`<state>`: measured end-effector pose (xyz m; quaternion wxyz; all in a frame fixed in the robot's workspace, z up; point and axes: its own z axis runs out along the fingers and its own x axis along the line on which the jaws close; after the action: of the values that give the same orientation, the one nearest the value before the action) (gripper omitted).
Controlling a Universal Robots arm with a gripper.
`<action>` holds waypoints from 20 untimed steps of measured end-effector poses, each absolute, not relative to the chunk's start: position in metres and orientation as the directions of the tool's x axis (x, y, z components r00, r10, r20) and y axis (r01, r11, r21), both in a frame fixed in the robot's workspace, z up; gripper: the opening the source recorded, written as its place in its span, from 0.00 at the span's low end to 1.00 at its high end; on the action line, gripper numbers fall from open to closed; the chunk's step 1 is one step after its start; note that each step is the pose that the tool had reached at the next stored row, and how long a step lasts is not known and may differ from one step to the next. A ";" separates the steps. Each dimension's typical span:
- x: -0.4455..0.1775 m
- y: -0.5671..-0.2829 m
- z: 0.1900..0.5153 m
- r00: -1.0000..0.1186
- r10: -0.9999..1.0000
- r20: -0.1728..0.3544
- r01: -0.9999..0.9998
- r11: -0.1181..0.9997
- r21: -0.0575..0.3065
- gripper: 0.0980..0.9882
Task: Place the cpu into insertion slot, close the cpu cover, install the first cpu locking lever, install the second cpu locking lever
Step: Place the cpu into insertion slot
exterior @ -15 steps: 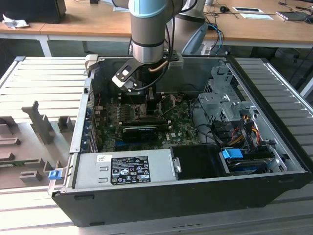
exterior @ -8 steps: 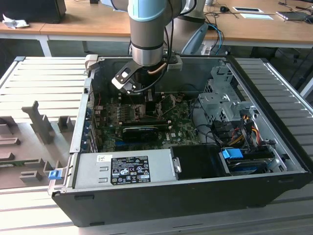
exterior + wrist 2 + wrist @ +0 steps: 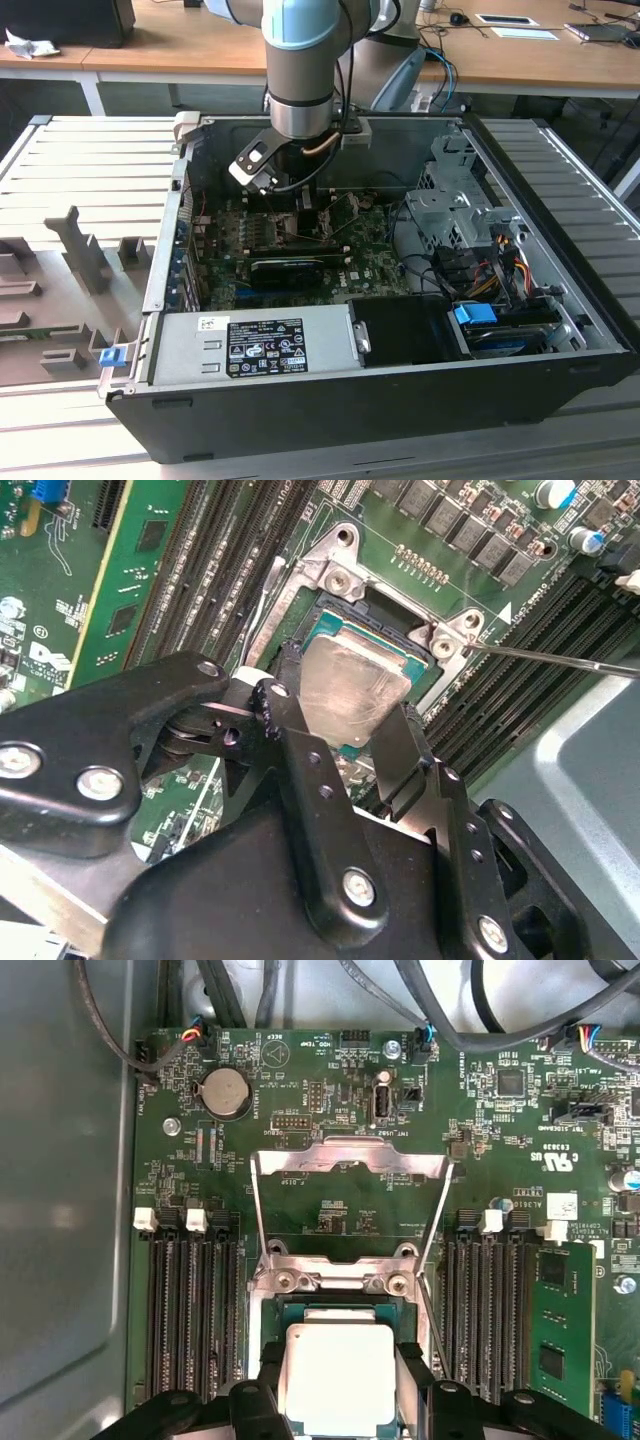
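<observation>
Two black fingers (image 3: 272, 1380) of the gripper (image 3: 338, 1385) pinch the cpu chip (image 3: 335, 1360) from both sides, so the gripper is narrow and holding it. The chip lies flat right over the slot (image 3: 300, 1305) on the green board (image 3: 330, 1090). I cannot tell if it is all the way in. I think it is held by its edges so it goes down level.

The first wrist view shows the cover (image 3: 350, 1157) flipped up and open just beside the slot, so the way in is free. A thin metal rod (image 3: 432, 1230) hangs loose there too.

The second wrist view shows the chip's shiny top from the side.

The exterior view shows the arm reaching down into the computer case (image 3: 560, 330), at about 11 o'clock from the case's middle.
</observation>
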<state>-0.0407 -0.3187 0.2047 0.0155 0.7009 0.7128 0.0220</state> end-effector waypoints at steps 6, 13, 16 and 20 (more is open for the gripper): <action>-0.041 -0.319 0.204 -0.017 1.000 0.009 0.998 0.016 0.053 0.48; -0.041 -0.319 0.204 -0.017 1.000 0.009 0.998 0.017 0.053 0.56; -0.041 -0.319 0.207 -0.017 1.000 0.008 0.998 0.017 0.053 0.55; -0.041 -0.319 0.209 -0.017 1.000 0.006 0.998 0.017 0.053 0.33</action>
<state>-0.0407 -0.3186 0.2094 0.0166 0.7009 0.7128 0.0208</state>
